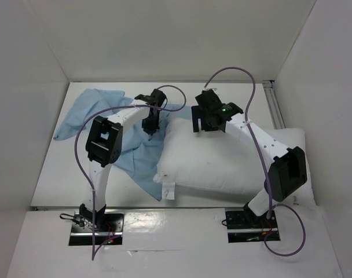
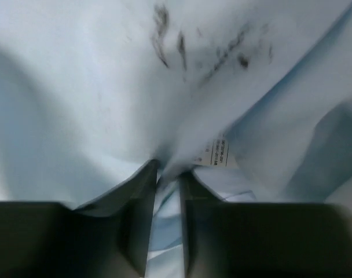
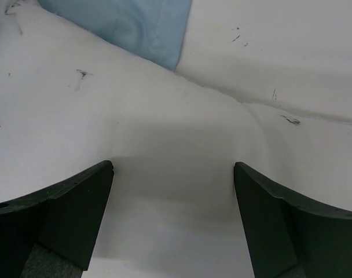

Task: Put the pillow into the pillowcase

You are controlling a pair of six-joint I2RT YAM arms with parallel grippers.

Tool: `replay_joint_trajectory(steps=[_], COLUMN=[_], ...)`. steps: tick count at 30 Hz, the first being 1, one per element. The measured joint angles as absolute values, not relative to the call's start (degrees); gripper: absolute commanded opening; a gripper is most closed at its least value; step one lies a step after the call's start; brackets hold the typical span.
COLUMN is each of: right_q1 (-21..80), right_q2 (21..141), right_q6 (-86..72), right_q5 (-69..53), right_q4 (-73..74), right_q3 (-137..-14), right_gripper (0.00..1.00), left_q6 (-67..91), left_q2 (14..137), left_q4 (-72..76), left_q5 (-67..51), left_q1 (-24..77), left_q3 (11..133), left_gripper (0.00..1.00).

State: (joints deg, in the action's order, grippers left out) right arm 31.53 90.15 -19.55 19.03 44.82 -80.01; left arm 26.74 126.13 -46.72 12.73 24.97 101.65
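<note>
The white pillow (image 1: 222,165) lies on the table at centre right. The light blue pillowcase (image 1: 98,113) is spread to its left, with an edge against the pillow. My left gripper (image 1: 149,132) points down at that edge. In the left wrist view the left gripper (image 2: 170,172) is shut on a fold of the pillowcase (image 2: 77,104), next to a small white label (image 2: 213,153). My right gripper (image 1: 201,126) hovers over the pillow's far left corner. In the right wrist view it (image 3: 173,168) is open and empty above the pillow (image 3: 164,127), with a light blue corner of the pillowcase (image 3: 135,26) beyond.
White walls enclose the table (image 1: 54,179) on the left, back and right. A metal rail (image 1: 275,107) runs along the far right side. The pillow's near edge carries a white tag (image 1: 169,190). Purple cables loop over both arms.
</note>
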Motion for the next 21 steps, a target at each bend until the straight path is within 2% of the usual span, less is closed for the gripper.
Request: replay_joint_trajectory(steps=[3, 5, 6, 10, 17, 20, 21], right_q1=[31.6, 31.6, 31.7, 32.2, 38.4, 40.6, 40.9], right_q2=[90.1, 90.2, 90.2, 90.6, 96.0, 98.7, 99.3], right_q6=[-18.9, -18.1, -17.6, -15.2, -14.2, -16.6, -17.7], right_q5=[19.0, 18.8, 18.6, 16.6, 12.5, 9.3, 8.4], right_q4=[44.8, 45.1, 45.2, 46.8, 49.4, 49.0, 48.5], right_q3=[-80.1, -80.6, -81.1, -85.6, -96.8, -97.1, -96.1], right_gripper=[0.89, 0.89, 0.92, 1.0, 1.0, 1.0, 0.97], left_q6=[27.1, 27.0, 26.9, 25.8, 25.7, 25.8, 25.8], left_q2=[126.9, 126.9, 126.9, 125.9, 124.3, 122.2, 121.4], left_q4=[-48.4, -49.7, -50.4, -52.2, -55.2, -55.5, -55.7], left_q5=[13.6, 13.7, 13.6, 10.5, -1.5, -7.1, -8.7], left_q1=[23.9, 22.8, 22.2, 20.0, 14.2, 11.7, 11.1], left_q3=[106.4, 109.5, 111.0, 112.8, 115.3, 116.0, 116.3], left_gripper=[0.07, 0.06, 0.0, 0.0, 0.0, 0.0, 0.0])
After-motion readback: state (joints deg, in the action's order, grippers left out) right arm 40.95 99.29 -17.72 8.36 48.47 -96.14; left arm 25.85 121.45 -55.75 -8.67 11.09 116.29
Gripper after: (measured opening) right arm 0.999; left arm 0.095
